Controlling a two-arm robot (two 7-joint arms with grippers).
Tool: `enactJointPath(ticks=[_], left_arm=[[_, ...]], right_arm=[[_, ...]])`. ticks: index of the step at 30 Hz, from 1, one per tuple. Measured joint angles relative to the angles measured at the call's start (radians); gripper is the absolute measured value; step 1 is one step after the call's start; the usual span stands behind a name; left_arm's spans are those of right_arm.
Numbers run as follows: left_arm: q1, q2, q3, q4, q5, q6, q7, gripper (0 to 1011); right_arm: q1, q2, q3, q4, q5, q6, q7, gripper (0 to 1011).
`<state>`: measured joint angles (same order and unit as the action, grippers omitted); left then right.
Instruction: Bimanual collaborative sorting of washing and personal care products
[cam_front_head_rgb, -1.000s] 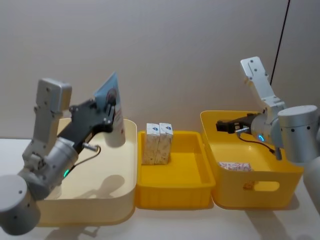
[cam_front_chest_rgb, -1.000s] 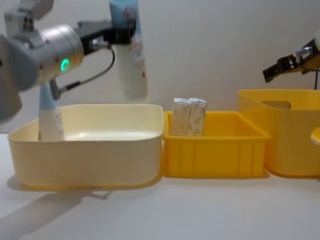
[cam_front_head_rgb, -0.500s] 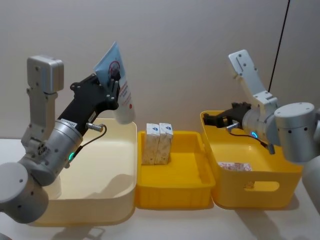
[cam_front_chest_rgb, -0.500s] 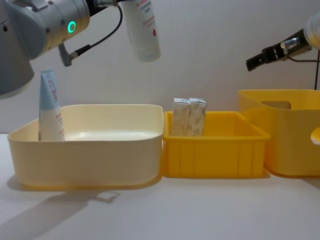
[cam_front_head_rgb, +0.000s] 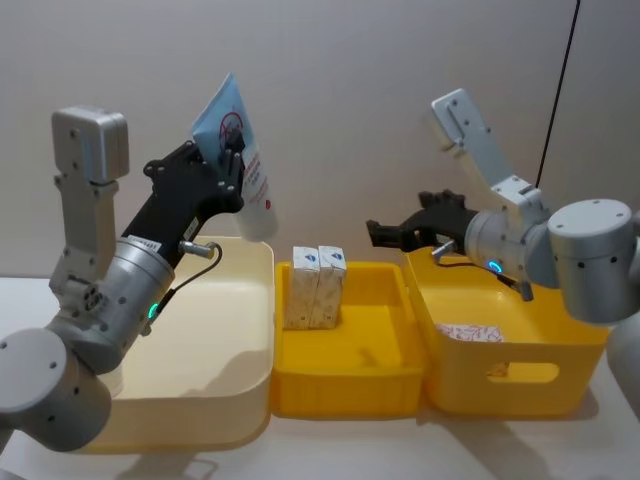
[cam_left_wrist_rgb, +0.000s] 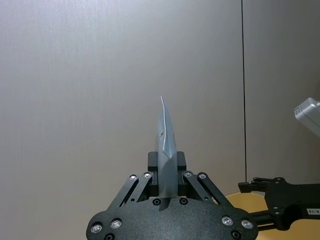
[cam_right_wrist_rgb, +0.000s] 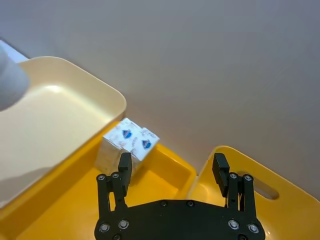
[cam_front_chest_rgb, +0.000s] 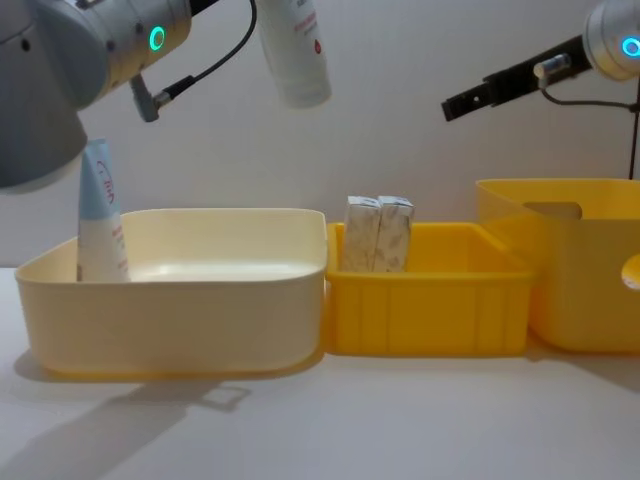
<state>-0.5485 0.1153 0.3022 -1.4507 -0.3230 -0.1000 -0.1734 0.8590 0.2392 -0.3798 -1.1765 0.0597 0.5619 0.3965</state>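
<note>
Watching the head view first: the left claw (cam_front_head_rgb: 222, 172) is gripping the held tube (cam_front_head_rgb: 252, 190) by its flat light-blue end. It is holding it high over the cream bin (cam_front_head_rgb: 200, 400), with the round white end tilting toward the middle. The right claw (cam_front_head_rgb: 385, 233) is hanging spread open and empty, above the seam between the yellow tray (cam_front_head_rgb: 350, 385) and the yellow bin (cam_front_head_rgb: 520, 390). A lone carton (cam_front_head_rgb: 470, 332) is lying flat in that bin.

This is looking like a hand-across. Doing it well likely means the right claw closing on the round body rather than the thin crimp, and gently, since soft plastic is probably going to squash.

Left wrist view: the crimp is showing as a thin blade, pinched dead centre.

Right wrist view: the jaws are standing wide apart. The two cartons (cam_right_wrist_rgb: 127, 142) are standing upright and touching, crisp-edged card.

Chest view: a second tube (cam_front_chest_rgb: 100, 215) is standing upright in the cream bin. All the bins are looking smooth and glossy on the matte desk (cam_front_chest_rgb: 350, 420).
</note>
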Motion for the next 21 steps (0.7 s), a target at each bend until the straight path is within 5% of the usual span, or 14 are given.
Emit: enactJointPath(ticks=[21], left_arm=[[0.029, -0.027, -0.012, -0.037, 0.035, 0.021, 0.034, 190]], right_arm=[[0.039, 0.023, -0.096, 0.030, 0.000, -0.094, 0.149, 1001]])
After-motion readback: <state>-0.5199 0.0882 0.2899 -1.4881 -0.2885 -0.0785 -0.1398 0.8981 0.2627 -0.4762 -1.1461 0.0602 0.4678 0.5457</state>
